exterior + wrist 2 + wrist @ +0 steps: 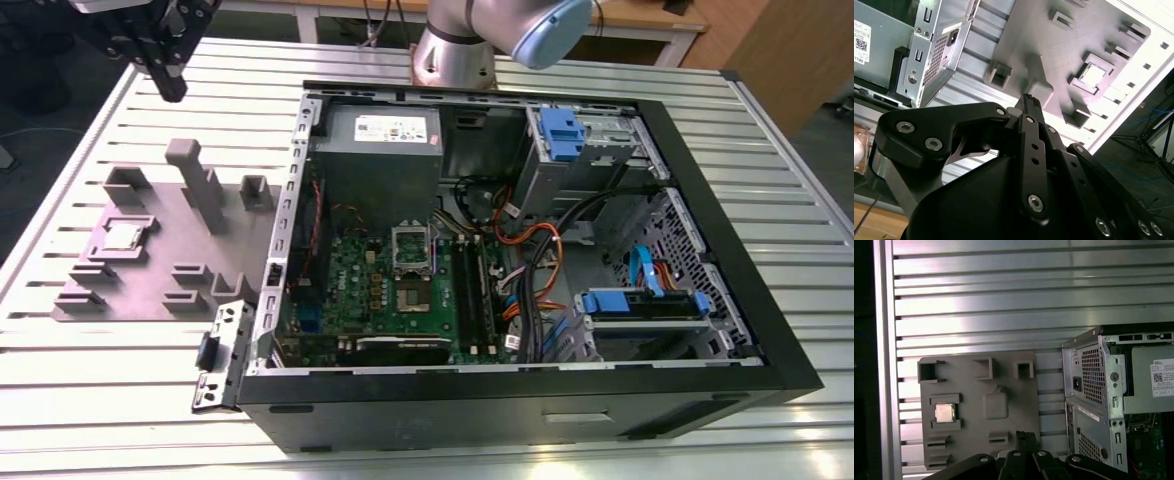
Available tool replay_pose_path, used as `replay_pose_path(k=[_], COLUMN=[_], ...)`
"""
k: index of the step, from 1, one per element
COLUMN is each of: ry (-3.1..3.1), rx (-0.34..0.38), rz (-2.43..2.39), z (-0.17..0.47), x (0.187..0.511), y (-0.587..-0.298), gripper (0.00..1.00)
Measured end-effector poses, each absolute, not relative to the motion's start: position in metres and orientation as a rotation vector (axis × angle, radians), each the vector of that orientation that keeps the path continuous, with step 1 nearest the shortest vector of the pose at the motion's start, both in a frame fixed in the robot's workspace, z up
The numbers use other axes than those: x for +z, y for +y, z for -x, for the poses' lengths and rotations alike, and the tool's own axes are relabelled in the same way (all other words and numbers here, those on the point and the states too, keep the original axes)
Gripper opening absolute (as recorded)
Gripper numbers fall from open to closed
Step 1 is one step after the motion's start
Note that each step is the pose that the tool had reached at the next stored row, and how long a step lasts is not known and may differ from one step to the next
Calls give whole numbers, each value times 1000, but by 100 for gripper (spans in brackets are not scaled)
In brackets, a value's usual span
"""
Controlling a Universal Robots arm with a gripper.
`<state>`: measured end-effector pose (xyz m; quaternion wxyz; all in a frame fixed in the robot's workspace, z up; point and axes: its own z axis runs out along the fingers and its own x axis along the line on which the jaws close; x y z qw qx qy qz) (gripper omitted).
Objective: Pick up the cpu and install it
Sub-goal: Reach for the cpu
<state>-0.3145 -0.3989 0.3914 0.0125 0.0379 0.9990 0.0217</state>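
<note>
Gripper [171, 90], fingers [1029, 107] pressed together and empty, should open and centre squarely over the cpu [124, 234] near the grey plate's [150, 292] edge.

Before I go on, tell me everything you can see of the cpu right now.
The cpu is a small, thin square chip with a pale silver-grey, metal-looking top. It lies flat, top up, in a square recess of the grey fixture plate, framed by raised grey edges, to the exterior view's left of the open computer case. Nothing else touches it; the pincer hangs well apart from it.
</note>
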Motion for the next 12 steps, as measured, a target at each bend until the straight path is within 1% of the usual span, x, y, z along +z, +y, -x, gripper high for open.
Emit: replay_pose_path(k=[12], ry=[3114], rx=[68], rz=[-118], z=[321], x=[391], y=[-399], gripper=[11])
